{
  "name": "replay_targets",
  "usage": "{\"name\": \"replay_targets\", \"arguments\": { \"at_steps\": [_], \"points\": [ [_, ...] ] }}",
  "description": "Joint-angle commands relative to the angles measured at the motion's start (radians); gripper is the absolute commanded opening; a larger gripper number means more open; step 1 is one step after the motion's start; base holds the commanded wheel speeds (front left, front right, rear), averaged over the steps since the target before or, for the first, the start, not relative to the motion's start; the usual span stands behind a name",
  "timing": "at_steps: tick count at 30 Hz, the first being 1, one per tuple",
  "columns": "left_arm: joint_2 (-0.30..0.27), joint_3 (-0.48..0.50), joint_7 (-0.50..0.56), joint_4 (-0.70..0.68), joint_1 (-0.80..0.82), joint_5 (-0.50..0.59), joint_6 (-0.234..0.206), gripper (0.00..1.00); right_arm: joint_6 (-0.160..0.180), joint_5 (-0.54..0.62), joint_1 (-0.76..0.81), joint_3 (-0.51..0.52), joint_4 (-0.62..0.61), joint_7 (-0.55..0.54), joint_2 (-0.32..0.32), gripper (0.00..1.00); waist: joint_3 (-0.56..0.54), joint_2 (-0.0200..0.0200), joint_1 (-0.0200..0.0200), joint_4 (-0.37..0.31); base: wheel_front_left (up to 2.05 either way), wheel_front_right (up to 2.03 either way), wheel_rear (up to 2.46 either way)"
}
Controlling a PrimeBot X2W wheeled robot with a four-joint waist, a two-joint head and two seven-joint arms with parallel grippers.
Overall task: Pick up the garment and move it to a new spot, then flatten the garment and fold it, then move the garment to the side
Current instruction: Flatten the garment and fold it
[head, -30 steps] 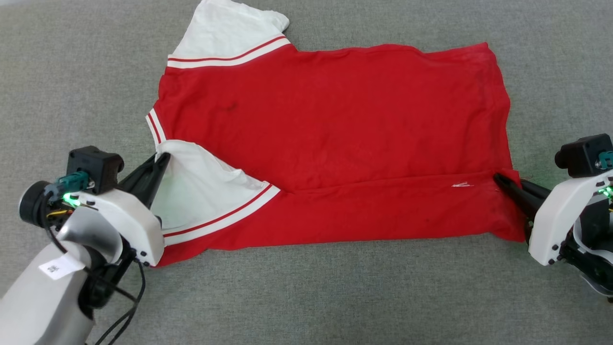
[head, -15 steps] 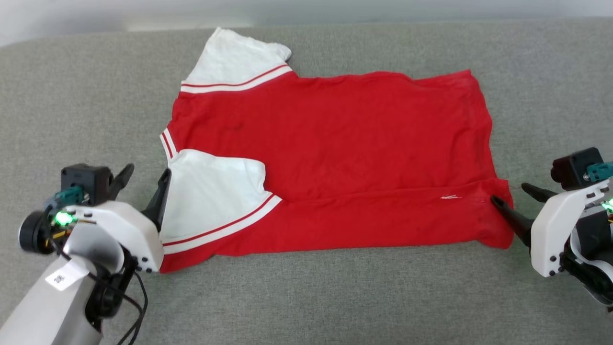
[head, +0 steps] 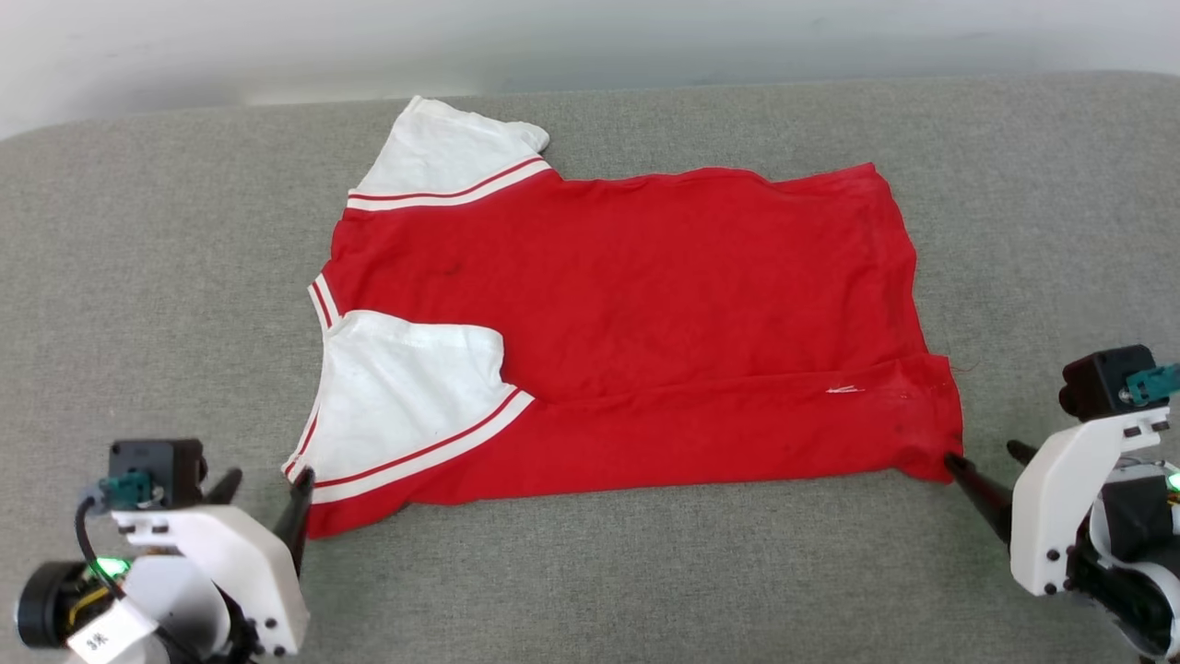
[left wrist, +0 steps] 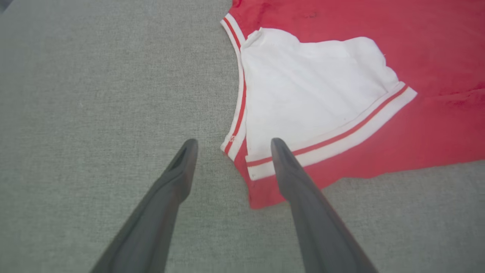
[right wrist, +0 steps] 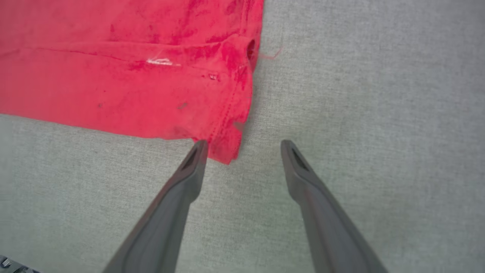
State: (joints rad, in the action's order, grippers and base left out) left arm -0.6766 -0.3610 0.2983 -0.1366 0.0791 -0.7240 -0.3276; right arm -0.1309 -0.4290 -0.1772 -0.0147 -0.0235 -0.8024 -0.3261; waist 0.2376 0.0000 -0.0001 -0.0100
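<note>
The red garment [head: 636, 314] lies spread on the grey surface, its near long edge folded up over the body. One white sleeve [head: 406, 397] is folded onto the red; the other white sleeve [head: 442, 157] sticks out at the far left. My left gripper [head: 265, 480] stands open at the garment's near left corner [left wrist: 261, 189], holding nothing. My right gripper [head: 985, 456] is open too, by the near right hem corner [right wrist: 225, 151], nothing between its fingers. The letters and number are hidden.
Grey fabric surface [head: 590, 572] all around the garment, with bare room in front and on both sides. Its far edge [head: 645, 88] meets a pale wall at the top of the head view.
Both grippers went from shut on the folded flap's far edge to open and drew back toward me, leaving the folded edge lying flat. The head camera tilted up, shifting the whole picture down.
</note>
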Motion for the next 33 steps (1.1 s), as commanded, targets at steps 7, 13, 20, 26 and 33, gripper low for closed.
{"name": "replay_targets", "arguments": {
  "at_steps": [7,13,20,26,33],
  "points": [
    [0.002,-0.010,0.050,-0.044,-0.055,-0.018,-0.042,1.00,0.000,0.054,0.070,0.064,-0.147,-0.083,0.082,1.00,0.027,0.0000,0.0001,-0.012,0.00,0.00,0.00],
    [0.008,-0.013,0.068,-0.022,-0.034,-0.028,-0.044,1.00,0.000,0.074,0.085,0.085,-0.220,-0.113,0.118,1.00,0.060,0.0000,0.0001,-0.024,0.00,0.00,0.00],
    [0.020,-0.022,0.075,0.053,-0.009,-0.031,-0.042,1.00,0.000,0.078,0.083,0.084,-0.253,-0.118,0.128,1.00,0.094,0.0000,0.0001,-0.037,0.00,0.00,0.00],
    [0.059,-0.076,0.134,0.118,-0.016,-0.085,0.016,0.00,0.000,0.086,0.075,0.086,-0.260,-0.118,0.119,1.00,0.110,0.0000,0.0001,-0.039,0.00,0.00,0.00],
    [0.077,-0.092,0.110,0.132,0.004,-0.087,0.057,0.00,0.000,0.103,0.058,0.085,-0.258,-0.108,0.100,1.00,0.082,0.0000,0.0001,-0.022,0.00,0.00,0.00]
  ]
}}
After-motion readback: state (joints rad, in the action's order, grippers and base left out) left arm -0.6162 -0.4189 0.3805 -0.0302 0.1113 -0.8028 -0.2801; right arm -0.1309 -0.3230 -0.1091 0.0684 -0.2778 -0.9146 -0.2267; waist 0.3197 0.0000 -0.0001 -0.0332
